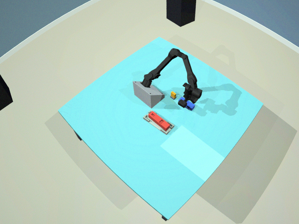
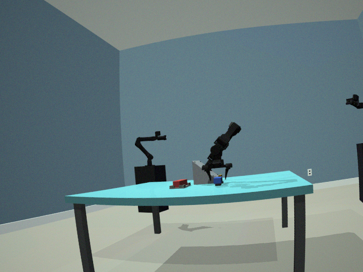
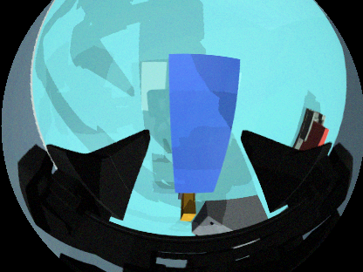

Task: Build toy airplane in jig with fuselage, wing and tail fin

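The red fuselage point(image 1: 158, 120) point(image 2: 180, 182) point(image 3: 318, 136) lies flat in the grey jig cradle point(image 1: 170, 130) point(image 2: 183, 186) near the table's middle. The blue wing point(image 1: 191, 105) point(image 2: 217, 180) point(image 3: 203, 108) lies flat on the cyan table point(image 1: 112, 139) to the right of the arm's base. My gripper point(image 1: 185, 102) point(image 2: 217, 175) point(image 3: 197, 134) is open and low over the wing, with one finger on each side of it and nothing gripped. The small yellow tail fin point(image 1: 173, 94) point(image 3: 188, 208) stands on the table between the wing and the base.
The arm's grey wedge-shaped base point(image 1: 147, 93) point(image 2: 198, 172) point(image 3: 217, 217) stands behind the jig. A paler rectangle point(image 1: 192, 151) is marked on the table at the front right. A black pedestal point(image 1: 180, 4) stands on the floor beyond the table.
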Controlling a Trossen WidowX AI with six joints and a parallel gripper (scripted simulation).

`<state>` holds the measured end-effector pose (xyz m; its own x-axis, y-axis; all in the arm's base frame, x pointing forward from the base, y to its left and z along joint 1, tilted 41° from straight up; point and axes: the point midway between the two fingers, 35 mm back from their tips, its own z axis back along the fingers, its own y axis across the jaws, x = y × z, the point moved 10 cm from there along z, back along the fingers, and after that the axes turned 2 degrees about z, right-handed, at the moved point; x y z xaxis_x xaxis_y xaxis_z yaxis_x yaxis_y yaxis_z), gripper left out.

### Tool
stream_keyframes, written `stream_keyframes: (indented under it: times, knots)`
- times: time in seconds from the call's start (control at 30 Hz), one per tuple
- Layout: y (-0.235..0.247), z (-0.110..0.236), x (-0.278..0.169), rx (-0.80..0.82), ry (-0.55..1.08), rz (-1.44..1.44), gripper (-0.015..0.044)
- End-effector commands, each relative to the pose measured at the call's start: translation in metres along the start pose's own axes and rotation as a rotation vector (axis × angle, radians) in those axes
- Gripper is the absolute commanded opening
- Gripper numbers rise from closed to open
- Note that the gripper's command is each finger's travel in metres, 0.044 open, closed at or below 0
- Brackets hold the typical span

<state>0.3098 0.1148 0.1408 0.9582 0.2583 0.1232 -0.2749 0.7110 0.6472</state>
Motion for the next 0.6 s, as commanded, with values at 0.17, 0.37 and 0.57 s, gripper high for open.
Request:
stream_keyframes:
  times: [0.17, 0.37, 0.57]
  knots:
    - [-0.0008, -0.0084, -0.0013, 0.002, 0.007, -0.007, 0.0361]
    - [-0.0008, -0.0084, -0.0013, 0.002, 0.007, -0.007, 0.0204]
    - [-0.0008, -0.0084, -0.0013, 0.002, 0.007, -0.007, 0.0164]
